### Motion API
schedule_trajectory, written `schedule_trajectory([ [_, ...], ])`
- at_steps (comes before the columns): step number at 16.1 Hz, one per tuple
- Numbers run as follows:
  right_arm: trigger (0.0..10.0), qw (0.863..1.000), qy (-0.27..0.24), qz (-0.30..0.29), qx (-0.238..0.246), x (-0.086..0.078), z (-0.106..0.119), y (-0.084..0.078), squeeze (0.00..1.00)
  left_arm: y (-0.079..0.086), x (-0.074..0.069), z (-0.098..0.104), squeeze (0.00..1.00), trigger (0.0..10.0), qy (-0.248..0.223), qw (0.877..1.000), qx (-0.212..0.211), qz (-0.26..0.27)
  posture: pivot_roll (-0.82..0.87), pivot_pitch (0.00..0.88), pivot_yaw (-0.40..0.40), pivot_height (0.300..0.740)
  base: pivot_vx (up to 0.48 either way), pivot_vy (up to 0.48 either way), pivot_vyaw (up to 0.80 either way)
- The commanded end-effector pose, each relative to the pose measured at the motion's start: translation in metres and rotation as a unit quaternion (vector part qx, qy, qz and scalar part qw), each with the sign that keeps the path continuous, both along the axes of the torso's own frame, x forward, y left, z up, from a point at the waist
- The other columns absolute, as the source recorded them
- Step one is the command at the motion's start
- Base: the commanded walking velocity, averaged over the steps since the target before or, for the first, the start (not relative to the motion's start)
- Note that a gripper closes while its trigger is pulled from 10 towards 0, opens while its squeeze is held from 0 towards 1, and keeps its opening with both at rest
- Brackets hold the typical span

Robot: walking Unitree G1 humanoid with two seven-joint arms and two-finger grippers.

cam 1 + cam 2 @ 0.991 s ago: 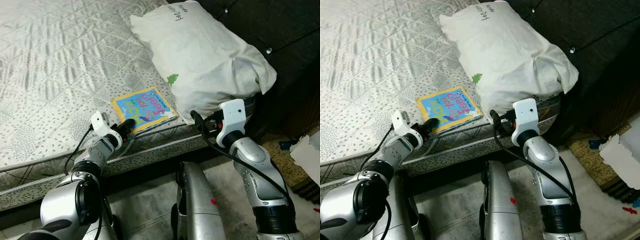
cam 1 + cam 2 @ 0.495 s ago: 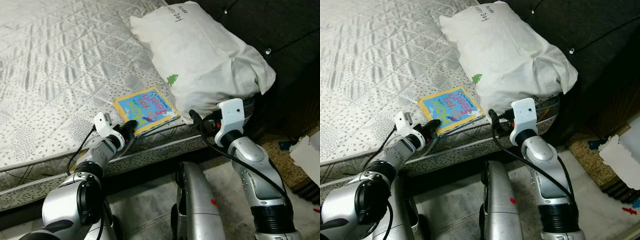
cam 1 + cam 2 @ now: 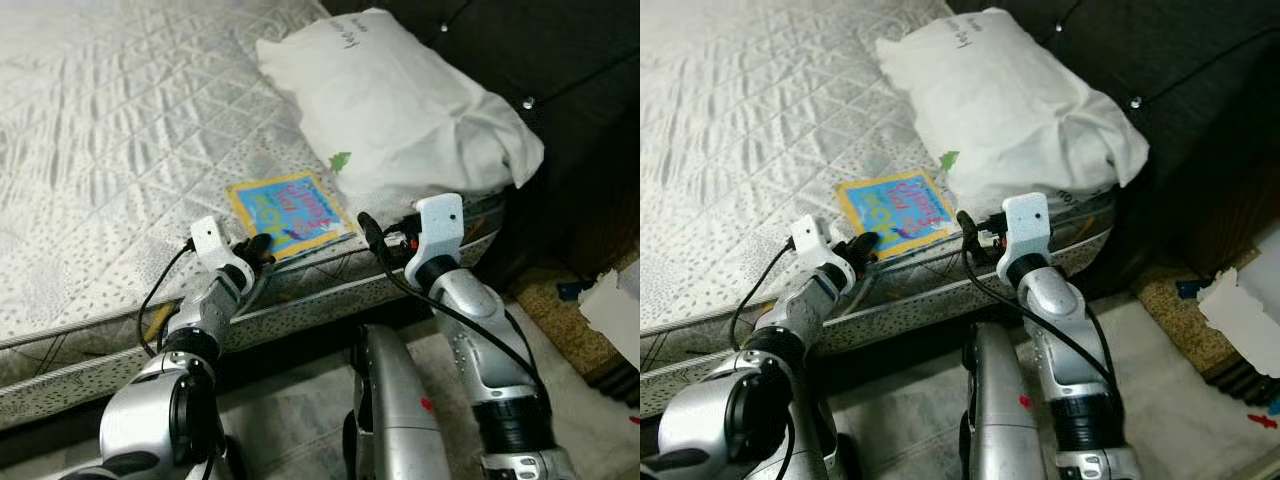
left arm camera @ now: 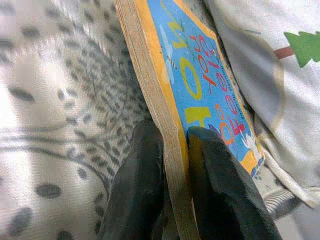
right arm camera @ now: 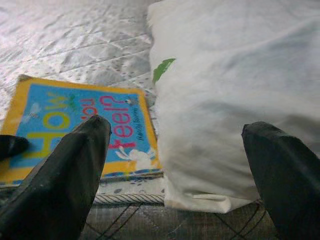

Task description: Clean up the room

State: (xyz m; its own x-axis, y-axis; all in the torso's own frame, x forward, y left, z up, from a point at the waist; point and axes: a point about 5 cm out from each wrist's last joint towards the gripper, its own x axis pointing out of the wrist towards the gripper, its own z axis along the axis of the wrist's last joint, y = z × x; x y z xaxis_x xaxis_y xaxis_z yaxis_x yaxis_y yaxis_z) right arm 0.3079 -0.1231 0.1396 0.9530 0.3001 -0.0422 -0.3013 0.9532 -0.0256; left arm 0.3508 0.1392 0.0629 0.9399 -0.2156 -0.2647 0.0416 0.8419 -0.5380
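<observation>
We see the blue and yellow book (image 3: 291, 210) lying in the middle of the picture, on the bed (image 3: 120, 130) beside the white pillow (image 3: 400, 120). Our left gripper (image 4: 175, 170) pinches the book's near edge between its two black fingers. Our right gripper (image 5: 175, 170) hangs lower right of the book with its fingers wide apart, holding nothing.

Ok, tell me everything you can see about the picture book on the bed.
The book is a thick board book with a blue cover, yellow border and coloured letters. It lies flat near the mattress edge, beside the white pillow. The left gripper is shut on its near edge, one finger on top, one beneath. The right gripper hangs open near its other corner.
</observation>
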Motion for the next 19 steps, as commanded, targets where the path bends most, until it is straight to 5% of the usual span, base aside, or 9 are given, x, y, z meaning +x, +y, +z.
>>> schedule_trajectory([
  [1,10.0,1.0,-0.002,-0.002,0.005,0.004,-0.001,0.006,0.0,0.021,-0.004,-0.004,0.0,0.0,0.005,0.997,0.061,0.039,-0.15,0.0,-0.006,0.479,0.0,0.0,0.0],
  [6,10.0,0.999,-0.007,0.007,0.037,0.013,-0.004,0.024,0.0,0.051,0.005,0.038,0.0,0.0,-0.083,0.98,0.152,0.097,-0.07,0.0,0.009,0.479,0.0,0.0,0.0],
  [9,10.0,0.998,-0.011,0.004,0.061,0.02,-0.002,0.029,0.0,0.053,0.0,0.052,0.0,0.0,-0.109,0.969,0.195,0.102,-0.05,0.0,0.022,0.479,0.0,0.0,0.0],
  [10,10.0,0.998,-0.011,0.001,0.067,0.021,-0.004,0.03,0.0,0.053,-0.005,0.05,0.0,0.0,-0.105,0.964,0.222,0.104,-0.04,0.0,0.027,0.479,0.0,0.0,0.0],
  [12,10.0,0.997,-0.005,0.002,0.073,0.02,-0.009,0.034,0.0,0.056,-0.015,0.026,0.0,0.0,-0.05,0.969,0.208,0.126,-0.05,0.0,0.035,0.479,0.0,0.0,0.0],
  [16,10.0,0.997,-0.006,-0.002,0.075,0.02,-0.01,0.033,0.0,0.054,-0.019,0.011,0.0,0.0,-0.019,0.971,0.2,0.132,-0.05,0.0,0.044,0.479,0.0,0.0,0.0],
  [18,10.0,0.997,-0.01,-0.006,0.076,0.023,-0.009,0.032,0.0,0.045,-0.011,0.022,0.0,10.0,-0.039,0.975,0.18,0.125,-0.07,0.0,0.048,0.479,0.0,0.0,0.0],
  [19,10.0,0.997,-0.01,-0.007,0.076,0.023,-0.009,0.032,0.0,0.042,-0.008,0.031,0.0,10.0,-0.072,0.976,0.175,0.106,-0.07,0.0,0.046,0.479,0.0,0.0,0.0],
])
